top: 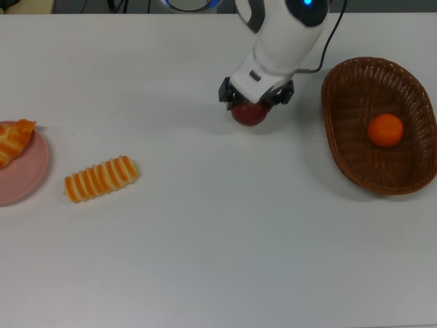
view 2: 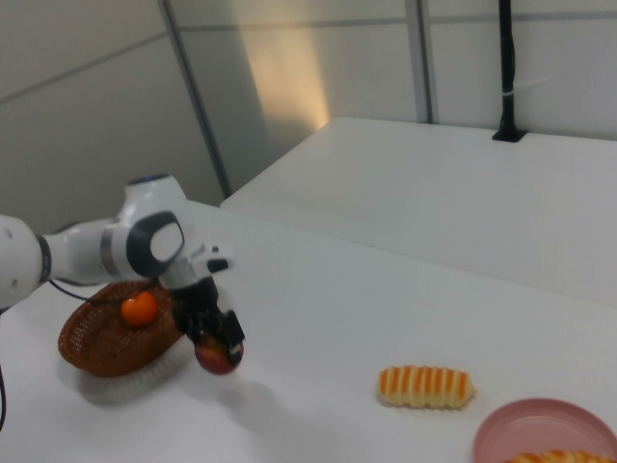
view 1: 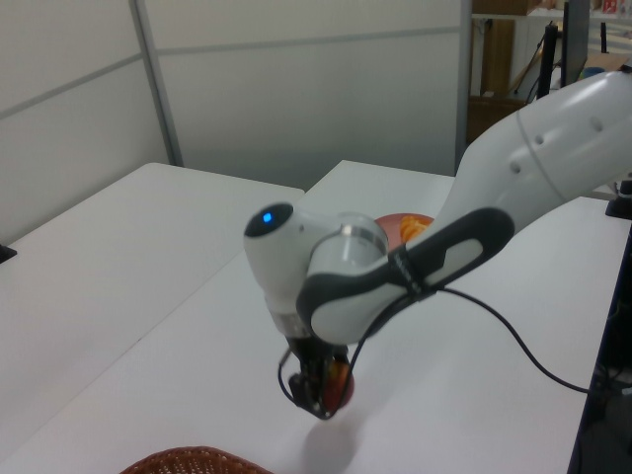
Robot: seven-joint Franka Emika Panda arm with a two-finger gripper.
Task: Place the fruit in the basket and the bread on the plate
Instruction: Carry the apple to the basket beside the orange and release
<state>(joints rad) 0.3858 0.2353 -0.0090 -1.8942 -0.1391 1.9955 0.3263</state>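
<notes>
My gripper (top: 252,102) (view 1: 318,390) (view 2: 214,338) is shut on the dark red apple (top: 249,114) (view 1: 337,384) (view 2: 218,357), which hangs a little above the white table. The orange (top: 386,130) (view 2: 140,308) lies inside the brown wicker basket (top: 355,157) (view 2: 92,355) at the top view's right. The ridged loaf (top: 101,178) (view 2: 425,385) lies on the table next to the pink plate (top: 27,178) (view 2: 521,429). The braided loaf (top: 13,140) (view 2: 549,458) rests on that plate at the top view's left edge.
In the left view only the basket rim (view 1: 197,458) shows at the bottom, and the plate with bread (view 1: 410,229) lies behind the arm. A black cable (view 1: 533,346) trails from the arm. A second white table (view 2: 463,183) stands behind.
</notes>
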